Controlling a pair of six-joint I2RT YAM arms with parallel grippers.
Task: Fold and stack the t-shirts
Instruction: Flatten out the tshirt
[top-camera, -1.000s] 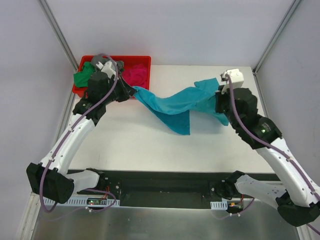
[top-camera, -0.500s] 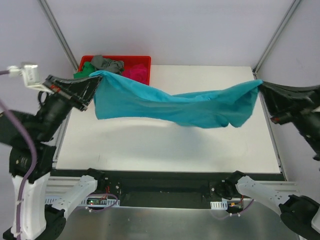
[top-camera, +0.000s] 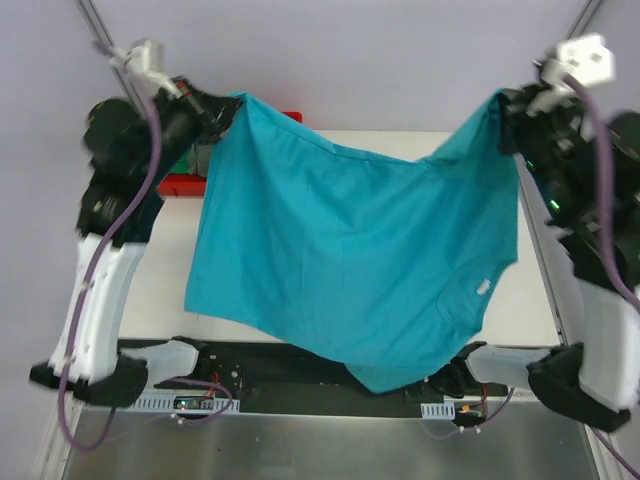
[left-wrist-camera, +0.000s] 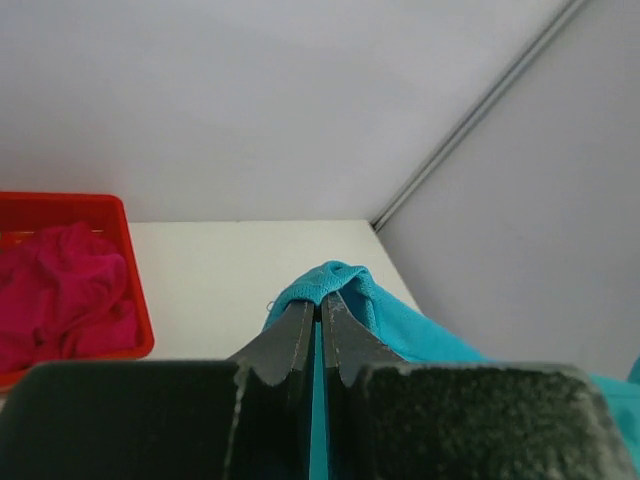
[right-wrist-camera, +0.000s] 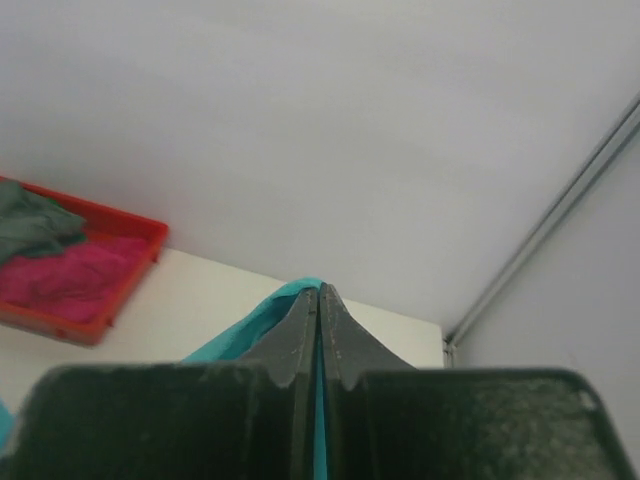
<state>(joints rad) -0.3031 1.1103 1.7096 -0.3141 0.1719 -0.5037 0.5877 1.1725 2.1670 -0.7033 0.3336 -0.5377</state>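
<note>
The teal t-shirt (top-camera: 350, 260) hangs spread wide in the air between both arms and hides most of the white table. My left gripper (top-camera: 228, 108) is raised at the upper left, shut on one corner of the teal shirt (left-wrist-camera: 330, 282). My right gripper (top-camera: 500, 108) is raised at the upper right, shut on the other corner (right-wrist-camera: 300, 290). The magenta-pink shirt (left-wrist-camera: 60, 290) lies in the red bin (left-wrist-camera: 135, 300); it also shows in the right wrist view (right-wrist-camera: 70, 270) beside the grey shirt (right-wrist-camera: 30, 225). The green shirt is mostly hidden.
The red bin (top-camera: 180, 185) stands at the table's far left corner, mostly behind the left arm and the hanging shirt. Grey walls and metal frame posts (top-camera: 545, 65) close in the back and sides. The white table (top-camera: 155, 270) shows at the left.
Both arms have swung high up and apart. The teal shirt, first twisted low over the table, now hangs open as a wide sheet, its lower edge reaching the near table edge.
</note>
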